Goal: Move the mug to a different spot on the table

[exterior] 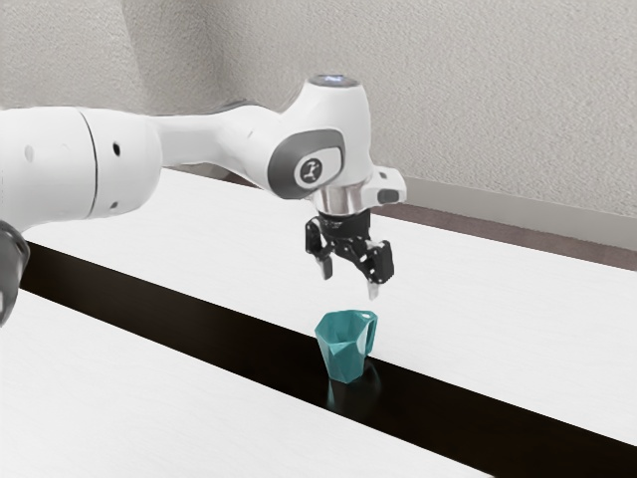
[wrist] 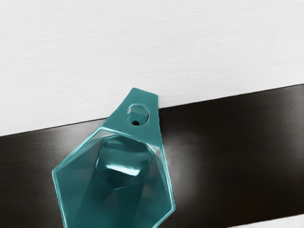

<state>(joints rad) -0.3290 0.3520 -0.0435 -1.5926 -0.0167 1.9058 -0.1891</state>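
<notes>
One white robot arm (exterior: 149, 149) reaches in from the exterior view's left, and its black tool (exterior: 348, 281) hangs in the air, pointing down. The tool's two fingers (exterior: 374, 289) stand well apart, with nothing between them. Directly below the tool, and clear of its fingertips, a teal faceted mug (exterior: 346, 347) stands upright. Its angular sides narrow toward the base. A flat handle tab (exterior: 371, 319) juts from the rim on the side under the tool's lower-hanging finger. The mug rests on a glossy black stripe (exterior: 149, 299) that runs across the white desk (exterior: 498, 289), and a faint reflection of the mug shows in the stripe beneath it. White desk surface lies on both sides of the stripe, nearer and farther than the tool. Beyond the tool, behind the desk, rises a grey textured wall (exterior: 498, 90).

Seen from the wrist camera, looking down from the hand, the mug (wrist: 114, 190) lies just under the tool with its open mouth facing up and its flat inner bottom visible. Its handle tab (wrist: 138, 114) is pierced by a round hole. The tab's tip reaches over the edge where the black stripe (wrist: 237, 152) meets the white desk (wrist: 142, 47), while the mug's body sits over the stripe.
</notes>
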